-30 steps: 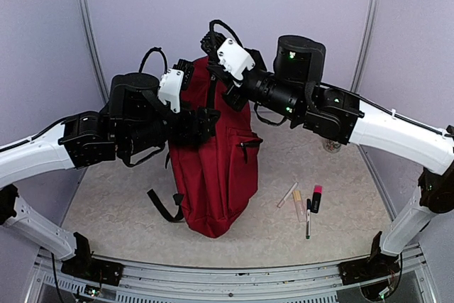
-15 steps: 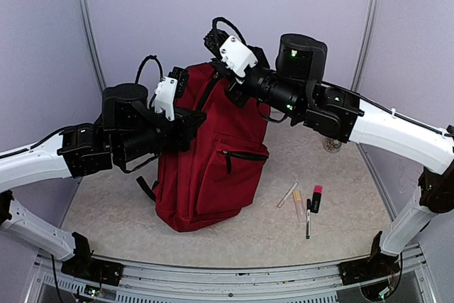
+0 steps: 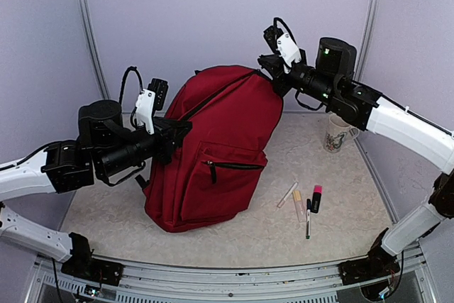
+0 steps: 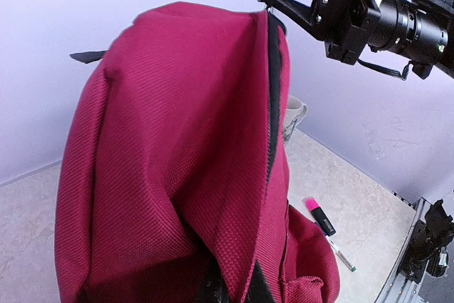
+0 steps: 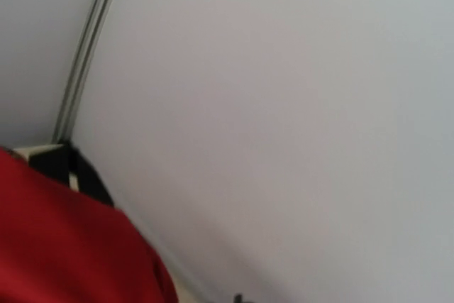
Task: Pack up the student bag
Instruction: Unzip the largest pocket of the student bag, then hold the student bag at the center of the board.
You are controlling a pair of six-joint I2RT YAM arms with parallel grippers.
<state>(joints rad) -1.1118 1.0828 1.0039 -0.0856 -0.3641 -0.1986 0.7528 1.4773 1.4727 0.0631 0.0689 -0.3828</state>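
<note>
Bag-opening step: student bag (image 3: 220, 154) stands upright on table (image 3: 106, 211), left gripper (image 3: 177, 131) jaws pinched shut on its side fabric, right gripper (image 3: 272, 76) jaws prob. closed on its top edge; next needs zip (image 4: 272, 104) pulled open w/o tipping.

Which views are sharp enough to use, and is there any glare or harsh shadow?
Top external: sharp, even light, only a soft shadow beside the student bag, no glare. Left wrist: crisp, the fabric weave reads clearly. Right wrist: soft and blurred, mostly bare wall, the bag a red smear at lower left.
</note>
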